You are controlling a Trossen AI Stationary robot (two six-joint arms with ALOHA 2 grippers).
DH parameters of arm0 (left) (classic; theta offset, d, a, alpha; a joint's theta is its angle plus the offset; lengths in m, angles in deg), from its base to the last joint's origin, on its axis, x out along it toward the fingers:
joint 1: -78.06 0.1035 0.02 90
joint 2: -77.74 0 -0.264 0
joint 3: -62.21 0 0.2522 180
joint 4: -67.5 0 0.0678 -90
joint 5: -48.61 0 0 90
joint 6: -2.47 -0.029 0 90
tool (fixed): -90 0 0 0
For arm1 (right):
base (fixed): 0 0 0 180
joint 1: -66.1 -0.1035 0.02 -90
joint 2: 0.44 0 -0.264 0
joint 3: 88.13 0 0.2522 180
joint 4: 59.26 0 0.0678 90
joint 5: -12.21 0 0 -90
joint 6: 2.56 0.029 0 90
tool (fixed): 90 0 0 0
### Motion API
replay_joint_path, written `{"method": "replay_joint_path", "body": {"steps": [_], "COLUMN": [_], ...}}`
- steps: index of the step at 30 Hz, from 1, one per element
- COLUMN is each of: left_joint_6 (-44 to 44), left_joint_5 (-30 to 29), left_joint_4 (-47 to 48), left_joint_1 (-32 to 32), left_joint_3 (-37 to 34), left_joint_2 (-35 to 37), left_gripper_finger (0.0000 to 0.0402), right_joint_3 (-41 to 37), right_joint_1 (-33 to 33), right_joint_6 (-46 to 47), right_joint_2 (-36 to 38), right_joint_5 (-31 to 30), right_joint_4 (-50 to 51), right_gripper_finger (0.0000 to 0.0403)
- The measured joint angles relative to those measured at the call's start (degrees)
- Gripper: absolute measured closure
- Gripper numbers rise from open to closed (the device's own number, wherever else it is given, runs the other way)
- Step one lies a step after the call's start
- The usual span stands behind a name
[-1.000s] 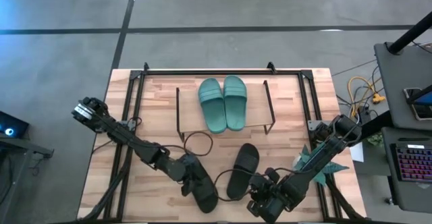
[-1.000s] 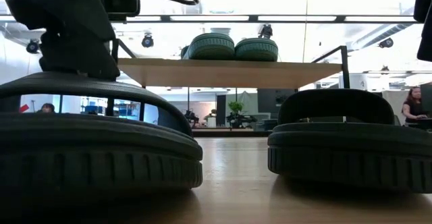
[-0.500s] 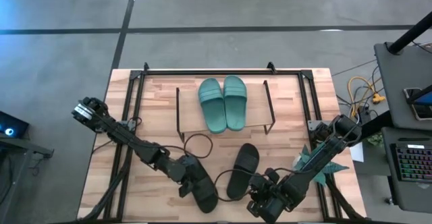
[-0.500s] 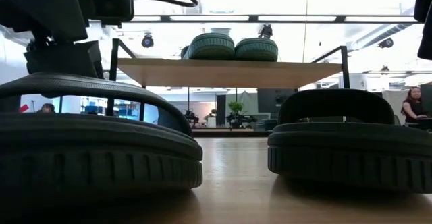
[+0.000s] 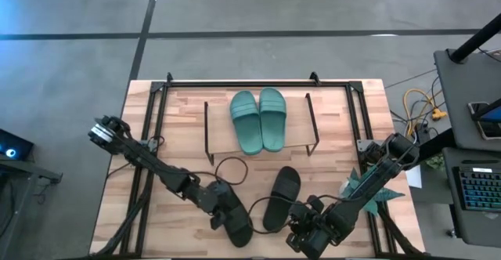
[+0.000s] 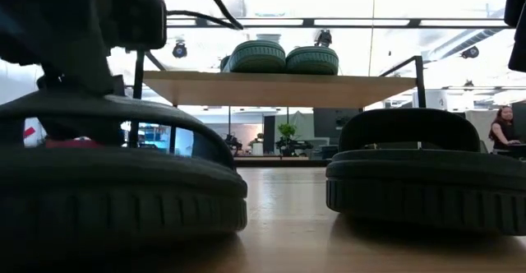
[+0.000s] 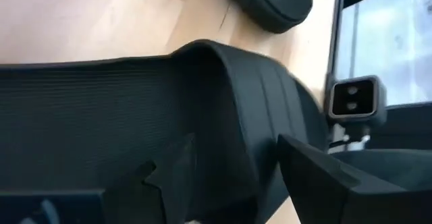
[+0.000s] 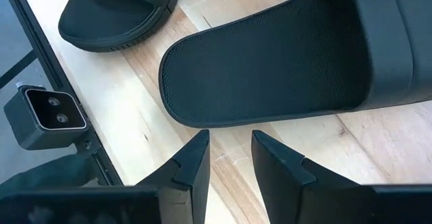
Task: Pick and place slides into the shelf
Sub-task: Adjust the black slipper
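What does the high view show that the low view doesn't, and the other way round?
Only the high view shows both arms whole, the left pincer at the near black rubber slide and the right pincer near the other black slide's heel, plus the green spiky plant. Only the low view shows the room behind and a person at the right edge. Both show the two teal-green slides atop the wooden-topped black-framed shelf and the black slides on the table.
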Motion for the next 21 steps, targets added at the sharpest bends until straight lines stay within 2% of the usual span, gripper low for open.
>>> {"method": "replay_joint_path", "body": {"steps": [12,16,21], "left_joint_6": [1.2,1.6,1.6], "left_joint_5": [4.7,5.0,5.1], "left_joint_4": [-9.1,-10.4,-12.3], "left_joint_1": [-0.9,-1.2,-1.2], "left_joint_3": [0.0,0.0,0.0], "left_joint_2": [-4.9,-6.0,-6.2], "left_gripper_finger": [0.0220,0.0254,0.0331], "right_joint_3": [0.0,-0.4,-0.6], "right_joint_1": [0.0,0.0,0.0], "right_joint_6": [-0.4,-0.4,-0.4], "right_joint_2": [0.0,0.0,0.0], "right_joint_5": [0.0,0.0,0.0], "right_joint_4": [0.1,0.2,0.2], "right_gripper_finger": [0.0300,0.0300,0.0300]}}
